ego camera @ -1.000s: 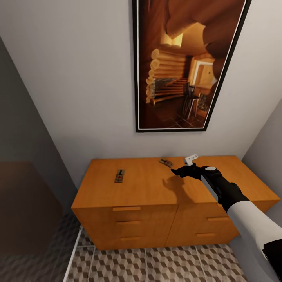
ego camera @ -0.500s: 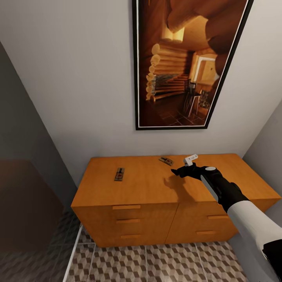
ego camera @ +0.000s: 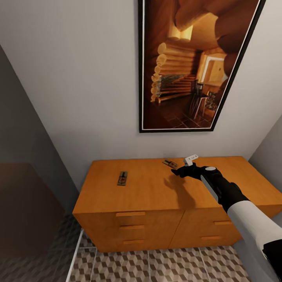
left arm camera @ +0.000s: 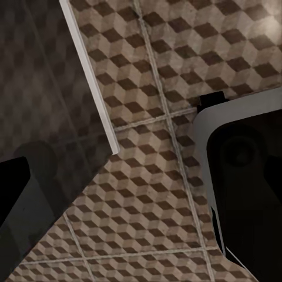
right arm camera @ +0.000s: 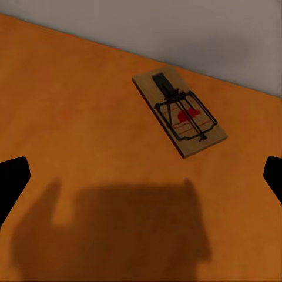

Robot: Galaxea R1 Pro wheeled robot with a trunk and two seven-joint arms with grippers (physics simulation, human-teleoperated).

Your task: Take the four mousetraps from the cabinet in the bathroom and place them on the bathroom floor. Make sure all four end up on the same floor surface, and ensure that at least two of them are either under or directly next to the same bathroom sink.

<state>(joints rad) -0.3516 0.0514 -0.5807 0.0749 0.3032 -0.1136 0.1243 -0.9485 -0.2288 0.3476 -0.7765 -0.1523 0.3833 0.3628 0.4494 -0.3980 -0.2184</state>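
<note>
The right claw [ego camera: 181, 171] hovers wide open and empty above the orange-brown wooden cabinet [ego camera: 156, 188]. A small brown wooden mousetrap [right arm camera: 178, 113] lies flat just beyond it near the wall; a second mousetrap [ego camera: 122, 178] lies well left.

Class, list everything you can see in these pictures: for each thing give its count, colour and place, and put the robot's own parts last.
mousetraps: 2, brown boards with dark metal parts, on the cabinet top; one toward its left, one near the back edge by the wall, lying ahead of the right gripper in the right wrist view.
cabinet: 1, orange-brown, against the wall, two columns of drawers.
framed picture: 1, black frame, warm log-cabin scene, on the wall above the cabinet.
bathroom floor: brown-and-beige cube tiles, in front of the cabinet; also in the left wrist view.
right gripper: 1, black with a white tip, open, hovering over the cabinet top short of the rear trap.
right arm: 1, black and white, from lower right.
</note>
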